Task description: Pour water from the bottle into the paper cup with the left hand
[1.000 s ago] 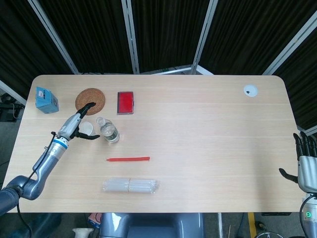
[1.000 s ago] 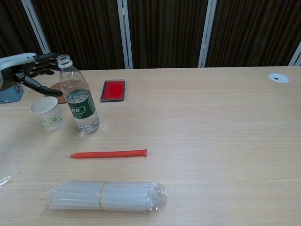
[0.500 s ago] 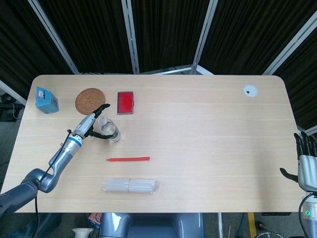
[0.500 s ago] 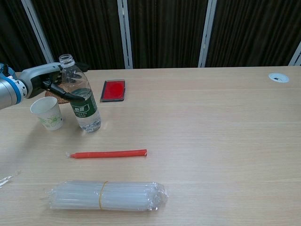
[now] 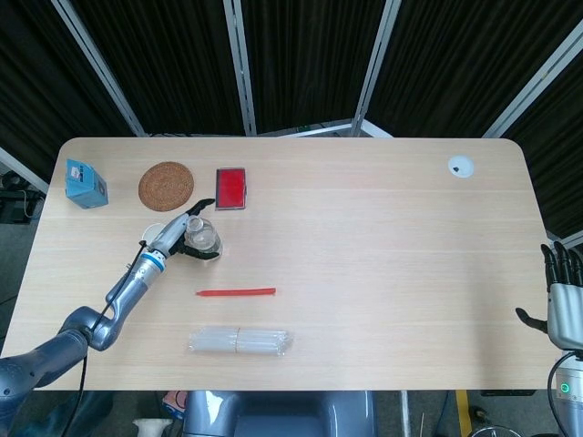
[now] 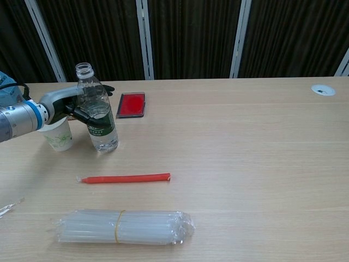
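The left hand (image 6: 70, 103), still open, has its fingers and thumb on either side of the upper body of the uncapped bottle (image 6: 98, 117), which stands upright on the worktop (image 5: 383, 255) in its left half. The paper cup (image 6: 59, 135) stands just beside the bottle, partly behind the forearm in the chest view and hidden under the hand in the head view. Behind them lie a red case (image 5: 230, 188), a round woven coaster (image 5: 166, 185) and a blue box (image 5: 86, 182) close to the left edge. A red stick (image 5: 235, 292) and a bundle of clear tubes (image 5: 240, 341) lie nearer the front edge. The right hand (image 5: 565, 305) hangs off the right edge, fingers straight and apart, holding nothing. The broad middle and right of the worktop carry only a small white disc (image 5: 461, 166) near the far corner.
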Controlling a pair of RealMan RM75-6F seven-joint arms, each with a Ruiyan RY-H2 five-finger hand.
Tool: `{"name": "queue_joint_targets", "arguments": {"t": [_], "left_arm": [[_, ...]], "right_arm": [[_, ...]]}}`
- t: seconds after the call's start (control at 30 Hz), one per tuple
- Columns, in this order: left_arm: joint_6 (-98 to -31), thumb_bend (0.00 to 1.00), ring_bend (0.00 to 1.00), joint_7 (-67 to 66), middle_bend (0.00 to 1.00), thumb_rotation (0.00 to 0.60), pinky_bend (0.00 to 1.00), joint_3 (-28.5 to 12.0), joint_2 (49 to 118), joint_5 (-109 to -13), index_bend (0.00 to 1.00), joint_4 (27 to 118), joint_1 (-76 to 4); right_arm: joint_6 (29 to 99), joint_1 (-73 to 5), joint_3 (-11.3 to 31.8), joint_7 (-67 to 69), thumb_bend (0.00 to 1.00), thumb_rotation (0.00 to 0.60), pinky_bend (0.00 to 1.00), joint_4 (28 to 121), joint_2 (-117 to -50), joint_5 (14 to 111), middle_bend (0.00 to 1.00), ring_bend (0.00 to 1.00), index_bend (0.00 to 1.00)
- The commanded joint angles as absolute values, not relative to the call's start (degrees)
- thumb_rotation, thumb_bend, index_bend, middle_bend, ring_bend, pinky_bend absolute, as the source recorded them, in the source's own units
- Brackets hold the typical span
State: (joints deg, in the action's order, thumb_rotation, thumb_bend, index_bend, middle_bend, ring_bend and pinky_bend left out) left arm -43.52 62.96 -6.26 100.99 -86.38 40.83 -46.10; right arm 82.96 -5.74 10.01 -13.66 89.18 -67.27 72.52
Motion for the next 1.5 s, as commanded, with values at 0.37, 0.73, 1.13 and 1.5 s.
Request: {"name": "queue_joint_targets", "arguments": {"t": [0.37, 0.73, 1.13, 1.5], "left_arm": [[-44.2, 0.38, 0.26, 70.0, 0.39, 0.600, 0.28, -7.0, 105.5, -85.1, 0.55, 35.9, -47.2], [-45.5, 0.46, 0.31, 73.8, 0.46, 0.600, 0.33, -8.2, 105.4, -84.2, 0.63, 36.7, -47.6], [-52.9, 0.45, 0.31, 71.9, 0.46, 0.600, 0.33, -10.0, 89.0, -84.4, 0.63, 54.4, -45.3], [-52.0, 0.45, 0.31, 67.4, 0.46, 0.600, 0.33, -6.7, 78.2, -82.6, 0.63, 56.6, -39.7]], "right_arm": [[82.0, -6.2, 10.3, -13.9, 0.00, 0.600, 0.00, 88.3, -67.6, 71.2, 0.00, 0.00, 0.00], [81.6, -6.3, 10.3, -13.9, 0.00, 0.600, 0.00, 88.0, -67.8, 70.6, 0.00, 0.00, 0.00], [81.7, -6.1, 10.0, -12.9, 0.00, 0.600, 0.00, 88.7, -67.2, 71.0, 0.00, 0.00, 0.00], [82.0, -6.1, 9.2, -13.2, 0.00, 0.600, 0.00, 89.7, -67.2, 72.4, 0.00, 0.00, 0.00]]}}
